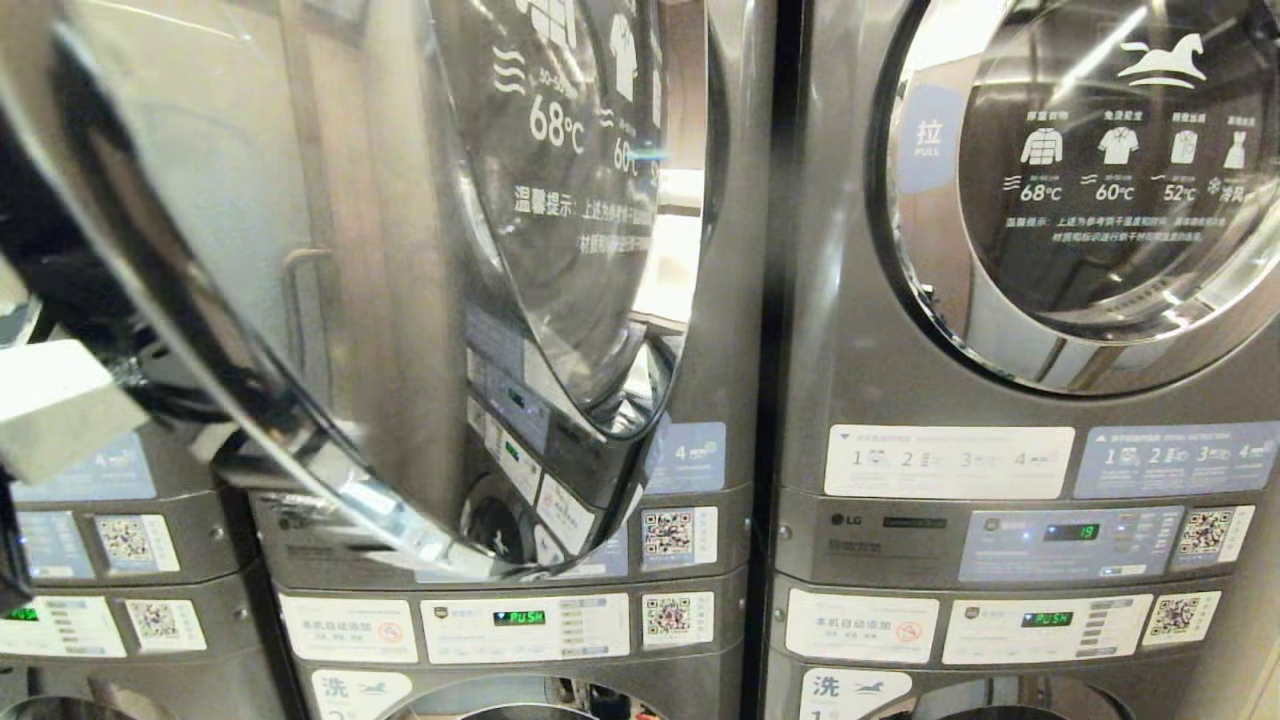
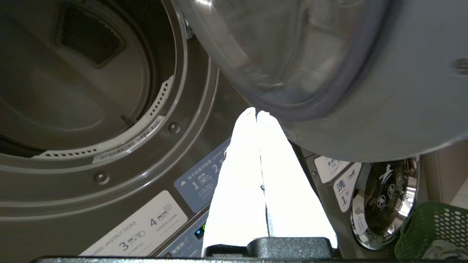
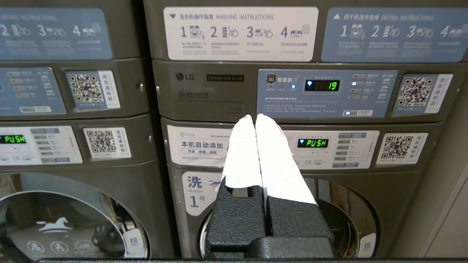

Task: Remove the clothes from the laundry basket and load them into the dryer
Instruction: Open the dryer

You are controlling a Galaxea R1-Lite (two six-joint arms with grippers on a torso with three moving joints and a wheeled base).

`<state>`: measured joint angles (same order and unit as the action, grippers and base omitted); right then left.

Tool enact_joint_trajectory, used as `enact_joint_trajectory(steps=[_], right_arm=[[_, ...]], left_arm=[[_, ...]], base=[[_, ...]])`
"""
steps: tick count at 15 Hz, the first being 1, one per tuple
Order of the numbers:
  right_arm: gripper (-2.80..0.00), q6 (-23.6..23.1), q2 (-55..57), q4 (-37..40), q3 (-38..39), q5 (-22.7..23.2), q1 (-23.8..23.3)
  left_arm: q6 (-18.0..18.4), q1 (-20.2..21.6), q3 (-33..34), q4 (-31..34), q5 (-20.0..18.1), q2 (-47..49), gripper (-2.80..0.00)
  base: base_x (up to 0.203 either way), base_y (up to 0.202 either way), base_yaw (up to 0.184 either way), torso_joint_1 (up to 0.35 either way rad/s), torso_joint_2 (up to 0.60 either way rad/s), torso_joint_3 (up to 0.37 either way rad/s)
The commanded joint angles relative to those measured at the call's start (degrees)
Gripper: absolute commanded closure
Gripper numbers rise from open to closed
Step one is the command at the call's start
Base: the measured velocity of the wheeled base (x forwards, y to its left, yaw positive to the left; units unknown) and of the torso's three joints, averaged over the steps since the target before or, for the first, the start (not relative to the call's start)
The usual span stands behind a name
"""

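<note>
Grey-metal dryer drum (image 2: 73, 73) gapes beside the left gripper (image 2: 256, 113), whose white fingers (image 2: 241, 164) are pressed together, empty, just under the swung-open round glass door (image 2: 329, 73); the green perforated plastic laundry basket (image 2: 431, 226) holding grey cloth (image 2: 444, 250) sits well behind. The right gripper (image 3: 255, 117), also pressed together, faces the neighbouring machine's control panel (image 3: 321, 91).

Indoor light is even and fairly bright, with glare streaking the chrome rim of the open door (image 1: 300, 440) and reflections on the closed door's glass (image 1: 1100, 180). The near door is blurred in both the head and left wrist views. White fingers (image 2: 241, 175) blow out to pure white; the drum (image 2: 73, 73) stays dim.
</note>
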<state>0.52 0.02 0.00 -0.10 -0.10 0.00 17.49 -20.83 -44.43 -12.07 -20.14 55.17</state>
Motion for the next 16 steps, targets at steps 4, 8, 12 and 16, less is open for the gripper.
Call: enact_joint_trajectory(steps=[4,8,12,16], right_arm=[[0.00,0.0,0.0,0.0,0.0,0.0,0.0],[0.00,0.0,0.0,0.0,0.0,0.0,0.0],[0.00,0.0,0.0,0.0,0.0,0.0,0.0],[0.00,0.0,0.0,0.0,0.0,0.0,0.0]], left_arm=[[0.0,0.0,-1.2,-0.2,-1.2,1.7,0.00],[-0.3,0.0,-9.6,-0.2,-3.9,9.7,0.00],[0.0,-3.9,-15.4,-0.3,-11.9,14.3,0.00],[0.2,-12.6,-20.2,-0.4,-13.1,17.6,0.00]], base=[[0.000,0.000,0.000,-0.001,0.00,0.149],[0.000,0.000,0.000,0.000,0.00,0.010],[0.000,0.000,0.000,0.000,0.00,0.000],[0.000,0.000,0.000,0.000,0.00,0.000]])
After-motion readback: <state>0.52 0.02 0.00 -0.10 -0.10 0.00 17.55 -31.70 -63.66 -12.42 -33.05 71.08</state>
